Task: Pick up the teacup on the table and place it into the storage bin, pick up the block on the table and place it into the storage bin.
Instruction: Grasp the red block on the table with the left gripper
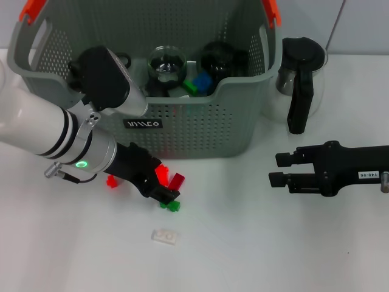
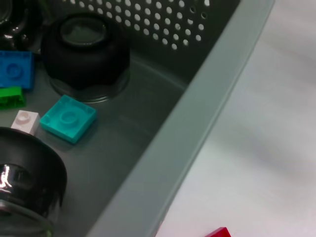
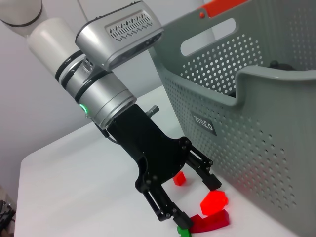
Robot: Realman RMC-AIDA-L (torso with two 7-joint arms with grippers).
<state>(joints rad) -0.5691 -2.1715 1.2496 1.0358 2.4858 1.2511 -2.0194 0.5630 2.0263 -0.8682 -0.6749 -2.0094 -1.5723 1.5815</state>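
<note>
Near the storage bin, my left gripper straddles a red block, jaws wide; right gripper idle, open.

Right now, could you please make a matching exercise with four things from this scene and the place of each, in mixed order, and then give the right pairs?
Things:
1. teal block
2. white block
3. glass pot
4. left pincer

Places:
A. on the table beside the storage bin, on the robot's right
B. inside the storage bin
C. low over the red and green blocks in front of the bin
D. alone on the table, nearest the robot

Pairs: 1-B, 2-D, 3-A, 4-C
</note>
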